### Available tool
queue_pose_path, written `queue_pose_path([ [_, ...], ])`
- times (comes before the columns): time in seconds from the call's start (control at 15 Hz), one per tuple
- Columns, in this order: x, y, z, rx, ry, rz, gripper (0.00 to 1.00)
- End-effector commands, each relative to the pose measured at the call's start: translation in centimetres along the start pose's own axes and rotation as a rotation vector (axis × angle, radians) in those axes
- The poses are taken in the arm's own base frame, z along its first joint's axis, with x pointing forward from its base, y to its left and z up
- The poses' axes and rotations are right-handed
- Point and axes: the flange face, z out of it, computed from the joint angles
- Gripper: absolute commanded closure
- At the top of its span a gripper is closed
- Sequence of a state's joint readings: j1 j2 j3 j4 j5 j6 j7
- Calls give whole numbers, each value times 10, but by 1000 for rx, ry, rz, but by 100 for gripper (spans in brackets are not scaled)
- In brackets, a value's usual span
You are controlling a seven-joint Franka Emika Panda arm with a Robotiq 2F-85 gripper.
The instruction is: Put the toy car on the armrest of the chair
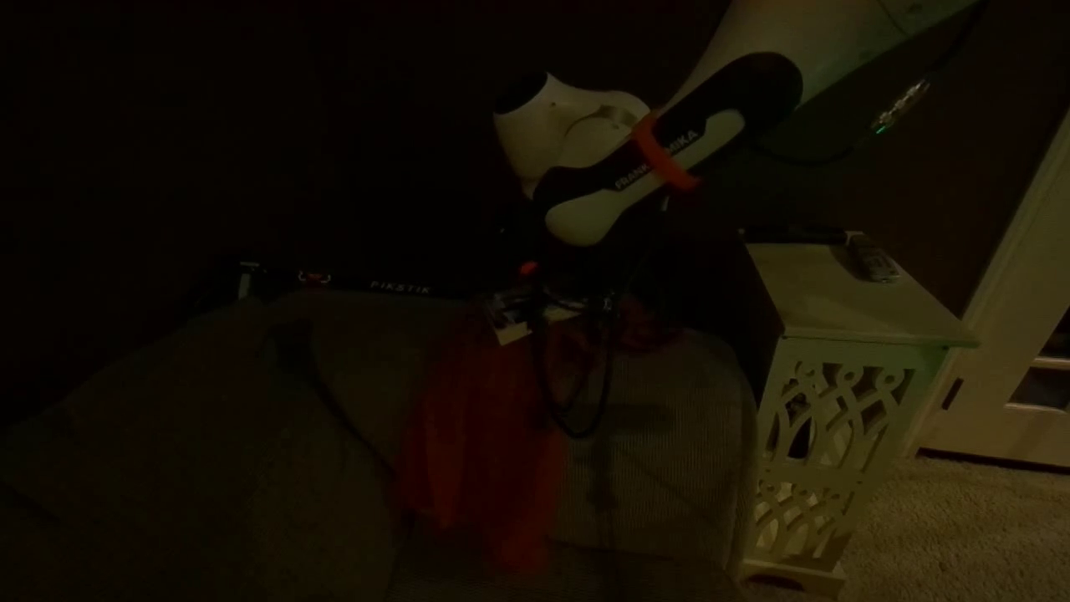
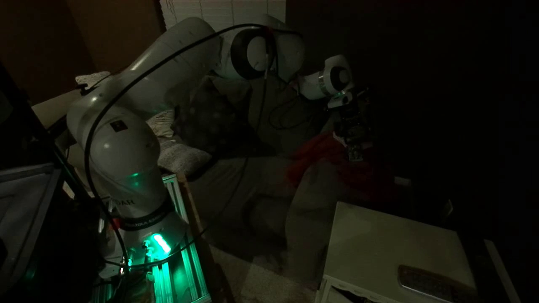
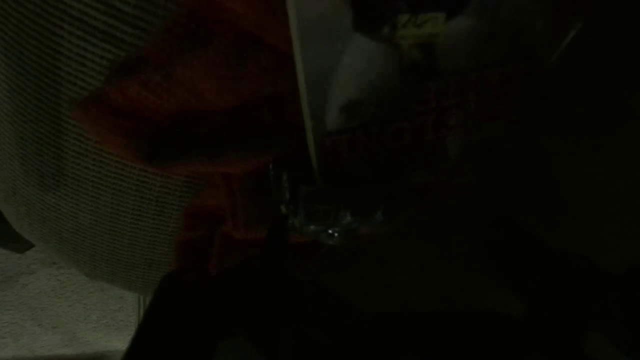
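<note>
I counted one black gripper [image 2: 356,152], its fingers so lost in shadow that I could not tell whether they were spread, pressed together or pinching anything. Right by it I had one flat, pale-edged printed panel [image 3: 345,60], its far part swallowed by darkness. Below the gripper, one rumpled orange-red cloth [image 1: 485,443] hung over the ribbed grey-brown fabric chair [image 1: 669,485]. Off to the gripper's side, and lower, stood one white lattice-sided table [image 1: 836,301], bearing one grey remote control [image 1: 875,263] and one dark shape [image 1: 794,235] I couldn't name. One long black bar [image 1: 401,288] lettered PIKSTIK had its gripper-side end hidden. The toy car I could not make out in any of my views.
</note>
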State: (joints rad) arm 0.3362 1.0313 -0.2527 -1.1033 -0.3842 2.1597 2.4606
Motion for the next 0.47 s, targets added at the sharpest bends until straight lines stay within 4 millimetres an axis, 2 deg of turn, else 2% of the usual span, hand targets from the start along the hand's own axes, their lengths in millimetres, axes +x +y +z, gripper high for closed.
queue_pose_path([
  [0.0, 35, -32, -60, -6, -122, -12, 0],
  [0.27, 99, -68, -115, 50, -287, -122, 0],
  [0.33, 69, -69, -96, 39, -207, -74, 0],
  [0.4, 83, -78, -106, 49, -218, -74, 0],
])
